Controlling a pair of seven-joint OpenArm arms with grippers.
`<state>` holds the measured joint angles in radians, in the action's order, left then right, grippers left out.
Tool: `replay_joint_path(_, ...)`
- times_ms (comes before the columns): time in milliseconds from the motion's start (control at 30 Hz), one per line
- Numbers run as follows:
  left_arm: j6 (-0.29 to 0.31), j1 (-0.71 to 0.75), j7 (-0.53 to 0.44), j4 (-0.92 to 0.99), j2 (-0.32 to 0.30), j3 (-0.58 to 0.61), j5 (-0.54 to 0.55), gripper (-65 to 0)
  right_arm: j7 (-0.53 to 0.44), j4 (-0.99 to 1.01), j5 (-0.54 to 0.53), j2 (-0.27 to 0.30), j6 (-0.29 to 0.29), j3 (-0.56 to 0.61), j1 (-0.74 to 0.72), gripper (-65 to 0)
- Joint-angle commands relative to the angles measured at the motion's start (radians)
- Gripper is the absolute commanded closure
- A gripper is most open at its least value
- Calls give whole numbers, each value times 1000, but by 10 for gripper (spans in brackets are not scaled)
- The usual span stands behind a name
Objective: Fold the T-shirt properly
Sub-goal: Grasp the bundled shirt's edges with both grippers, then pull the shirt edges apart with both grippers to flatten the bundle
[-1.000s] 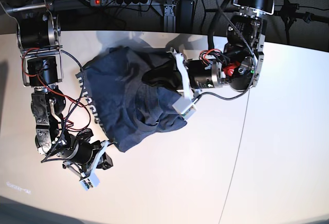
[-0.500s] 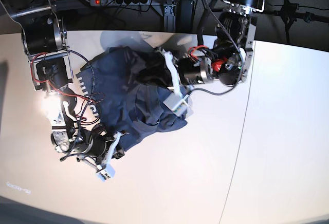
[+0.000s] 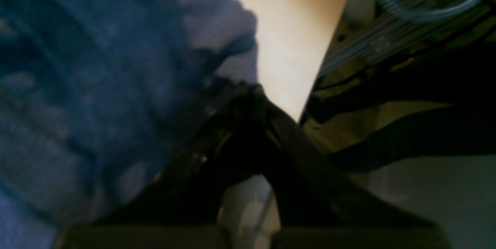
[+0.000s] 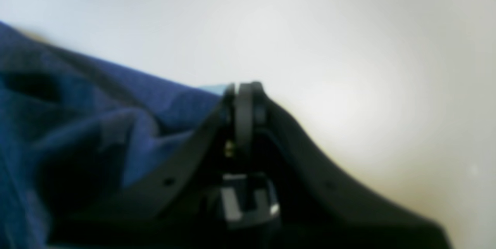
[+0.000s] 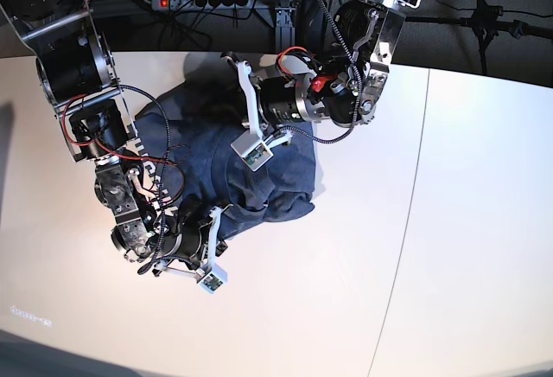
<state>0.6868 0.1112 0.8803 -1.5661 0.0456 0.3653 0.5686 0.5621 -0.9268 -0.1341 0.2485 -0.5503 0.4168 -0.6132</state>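
The large dark blue-grey cotton T-shirt (image 5: 225, 165) lies bunched near the back of the pale table (image 5: 346, 290), unfolded, with flattening and every fold left, while the left gripper (image 5: 244, 116) and right gripper (image 5: 210, 247) each pinch its cloth.

The base view looks down at a slant on much of the surface (image 5: 449, 221) from above. Both wrist views sit close behind their pincers, blurred, sharing the T-shirt (image 5: 216, 161) with it.
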Motion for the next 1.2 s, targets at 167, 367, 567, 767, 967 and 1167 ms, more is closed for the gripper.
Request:
replay_joint_path(167,11,-21,-98,105,4,0,-90,0,0,24,-5,30,0,-4,-34,0)
replay_joint_path(367,11,-47,-90,109,1,-27,-136,0,61,26,-56,60,0,-4,-34,0)
replay_joint_path(567,11,-97,-73,109,-31,-146,-135,0,123,25,-162,114,0,-4,-15,0)
replay_joint_path(767,11,-134,-93,109,-151,-156,-130,0,193,24,-266,145,0,-4,-4,0)
replay_joint_path(967,11,-179,-99,109,-200,-156,-125,0,273,23,-382,153,-1,-4,-4,0)
replay_joint_path(1167,11,-228,-99,109,-256,-156,-124,0,311,-5,-430,154,-7,-4,48,0)
